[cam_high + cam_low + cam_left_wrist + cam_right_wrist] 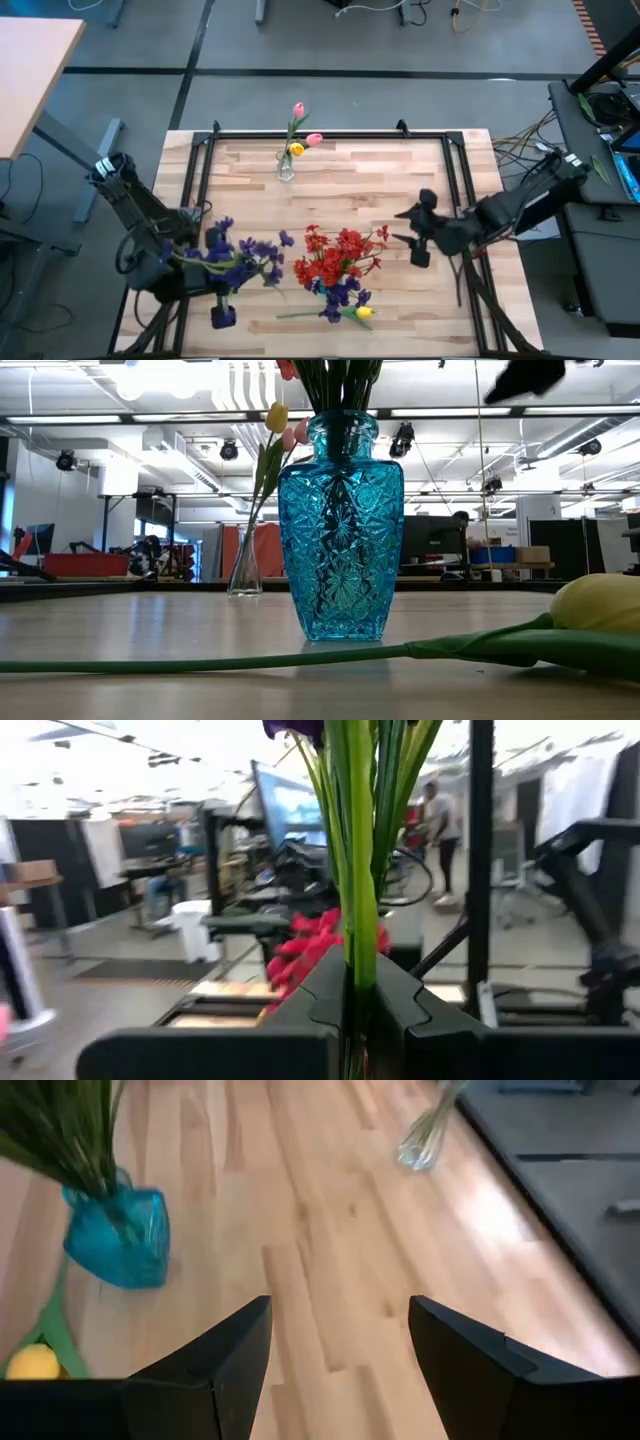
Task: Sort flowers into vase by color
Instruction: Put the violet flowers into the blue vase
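Observation:
A blue cut-glass vase (340, 530) (335, 292) stands on the table near its near edge, holding red clusters (335, 255) and some purple blooms. A single yellow tulip (362, 313) (600, 605) lies flat on the table beside the vase, its stem (250, 658) along the wood. A clear vase (286, 165) by the far edge holds pink tulips (312, 139) and a yellow one. My left gripper (222, 285) is left of the blue vase, shut on a purple bunch (245, 250). My right gripper (415, 235) (340, 1305) hovers open to the right of the red flowers. My left gripper pinches several green stems (360, 950) of the purple bunch between its two fingers (320, 990). The fingers lie across the stems. The stems run on past the fingers to the purple blooms (295, 728); their lower ends are hidden behind the gripper.
A black metal frame (330, 134) runs along the table's far edge and sides. Bare wood (380, 180) lies between the two vases and under the right gripper. Desks, screens and a person show in the room beyond the table.

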Robot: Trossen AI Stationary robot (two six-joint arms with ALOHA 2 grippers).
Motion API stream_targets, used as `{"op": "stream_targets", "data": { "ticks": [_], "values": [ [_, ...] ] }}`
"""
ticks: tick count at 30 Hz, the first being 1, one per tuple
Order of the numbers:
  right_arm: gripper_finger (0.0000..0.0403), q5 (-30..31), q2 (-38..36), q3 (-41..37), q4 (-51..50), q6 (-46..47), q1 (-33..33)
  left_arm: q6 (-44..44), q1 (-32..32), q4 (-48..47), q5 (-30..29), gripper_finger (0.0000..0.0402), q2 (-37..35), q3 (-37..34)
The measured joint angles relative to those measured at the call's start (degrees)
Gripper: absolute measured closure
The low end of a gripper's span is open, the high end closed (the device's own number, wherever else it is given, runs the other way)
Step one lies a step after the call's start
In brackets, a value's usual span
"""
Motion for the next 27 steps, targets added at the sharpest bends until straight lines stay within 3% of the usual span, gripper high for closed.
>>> {"op": "stream_targets", "data": {
  "ticks": [8,16,21,27],
  "values": [
    [0.0174,-0.2,2.2,-15.5,26.5,-2.7,2.4,-6.8,-0.4,5.2,1.0,0.0401,3.4,-6.8],
    [0.0174,-0.2,10.6,-27.8,62.4,-9.4,5.0,-5.7,2.2,31.4,6.7,0.0401,12.0,-16.0],
    [0.0174,-0.7,19.9,-30.7,79.1,-11.5,5.3,1.7,3.2,52.4,11.5,0.0401,20.1,-18.0],
    [0.0174,-0.6,32.0,-28.9,90.4,-11.5,5.3,3.1,4.8,54.2,11.2,0.0401,25.9,-16.5]
  ]
}}
